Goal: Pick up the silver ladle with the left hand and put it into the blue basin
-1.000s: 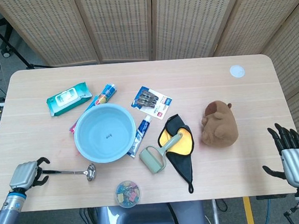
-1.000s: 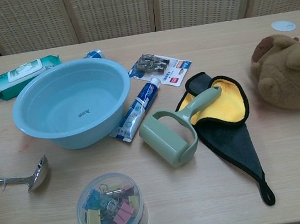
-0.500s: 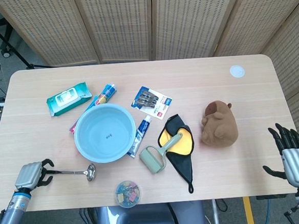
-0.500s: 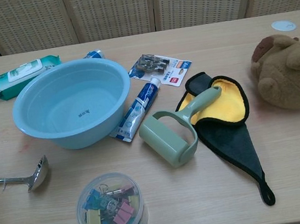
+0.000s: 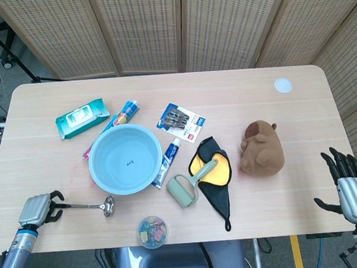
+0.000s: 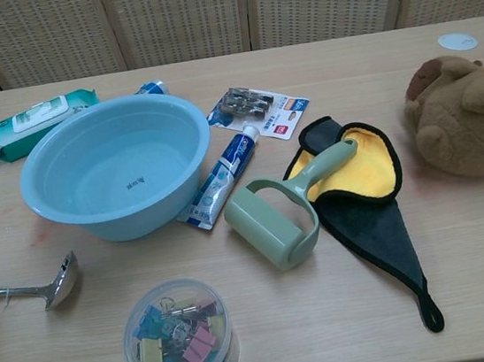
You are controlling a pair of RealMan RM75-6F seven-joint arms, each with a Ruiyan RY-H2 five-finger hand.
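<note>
Since a second ago the left hand (image 5: 37, 209) has moved down and a little to the right and settled at the tip of the silver ladle (image 5: 88, 206), its dark fingers curling over the end of the handle; between the half-second frame and now almost nothing shifts. Whether those fingers actually clamp the handle or only hook around it, I cannot tell from the head view, and the chest view shows only the ladle (image 6: 37, 288), not the hand. That suggests the grasp is being set, with the lift not yet begun. The ladle lies flat on the wooden table (image 5: 225, 100), handle pointing left, its small shiny bowl on its side, just in front of the blue basin (image 5: 126, 158) and apart from it. The basin stands empty, a short carry away. Beside the ladle's bowl sits a clear tub of binder clips (image 6: 178, 337). The right hand (image 5: 351, 186) hangs off the table's right edge, fingers spread, holding nothing.
</note>
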